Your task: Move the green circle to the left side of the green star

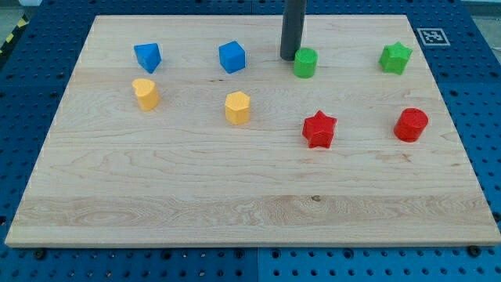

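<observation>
Green circle [305,63] is taken as the landmark in the single camera view: it is seen on the wooden table [235,196], with the rod's tip [289,57] set touching or just beside its left flank, a placing judged to suit a rightward push. Green star [396,58] is found well to its right, so the gap is not yet closed. No jaws are carried by the end effector, only a plain rod. A black-and-white marker [432,36], unreadable, is noted beyond the star
</observation>
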{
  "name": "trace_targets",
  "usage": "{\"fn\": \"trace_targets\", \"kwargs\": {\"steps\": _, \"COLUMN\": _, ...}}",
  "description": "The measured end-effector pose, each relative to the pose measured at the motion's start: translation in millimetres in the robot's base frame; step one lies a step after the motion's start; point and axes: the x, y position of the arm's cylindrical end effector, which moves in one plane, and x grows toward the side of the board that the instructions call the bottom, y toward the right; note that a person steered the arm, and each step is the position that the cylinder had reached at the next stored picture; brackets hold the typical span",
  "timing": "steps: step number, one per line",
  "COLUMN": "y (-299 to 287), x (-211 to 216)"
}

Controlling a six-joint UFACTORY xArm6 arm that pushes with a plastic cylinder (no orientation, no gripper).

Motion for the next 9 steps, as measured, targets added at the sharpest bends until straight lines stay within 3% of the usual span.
{"fn": "trace_targets", "kwargs": {"steps": 2, "y": -15, "x": 38}}
{"fn": "trace_targets", "kwargs": {"steps": 4, "y": 21, "x": -6}}
{"fn": "trace_targets", "kwargs": {"steps": 5, "y": 15, "x": -7}}
{"fn": "trace_targets", "kwargs": {"steps": 7, "y": 60, "x": -6}}
{"fn": "trace_targets", "kwargs": {"steps": 9, "y": 63, "x": 17}}
